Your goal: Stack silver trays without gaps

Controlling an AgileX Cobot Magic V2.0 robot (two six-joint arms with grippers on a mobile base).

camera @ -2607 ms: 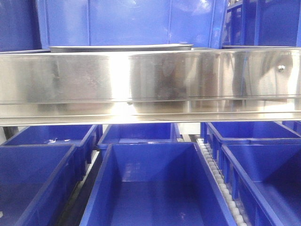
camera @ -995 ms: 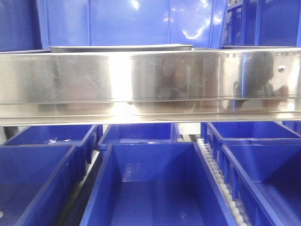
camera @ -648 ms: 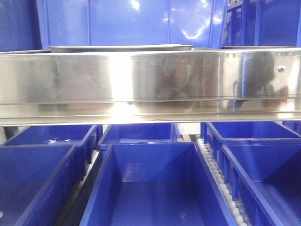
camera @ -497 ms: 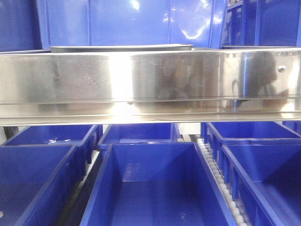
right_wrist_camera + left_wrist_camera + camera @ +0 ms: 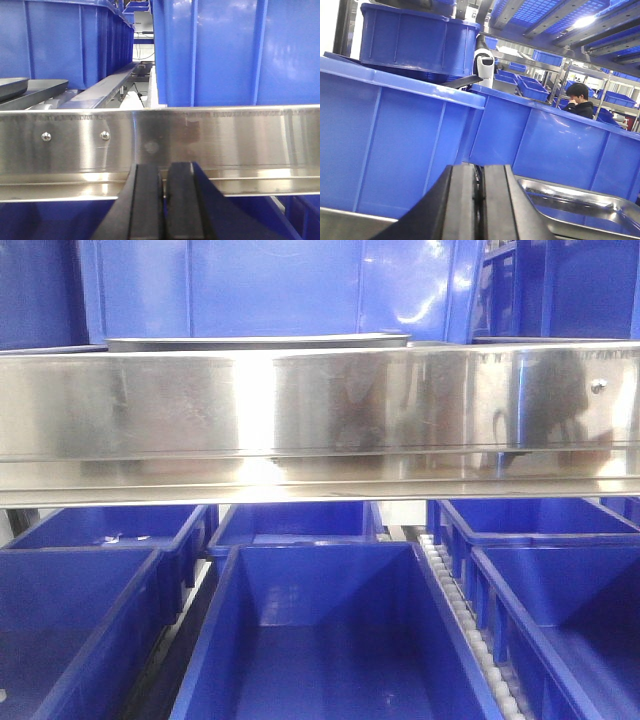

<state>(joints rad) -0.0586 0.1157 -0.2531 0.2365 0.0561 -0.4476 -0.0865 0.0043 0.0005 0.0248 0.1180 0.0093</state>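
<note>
Left gripper (image 5: 480,200) fingers pressed together, empty, silver tray (image 5: 580,205) just right of it below blue bins (image 5: 560,140), right gripper (image 5: 164,200) likewise closed, empty, facing shelf rail (image 5: 225,142), tray edge (image 5: 12,85) far left.

Shelf rail (image 5: 320,420) spans front view, left to right. Tray (image 5: 258,341) sits on shelf behind rail, left of centre. Upper bins (image 5: 270,285) stand behind tray. Lower bins (image 5: 320,640) sit below rail. Roller track (image 5: 470,625) runs between centre and right lower bins.
</note>
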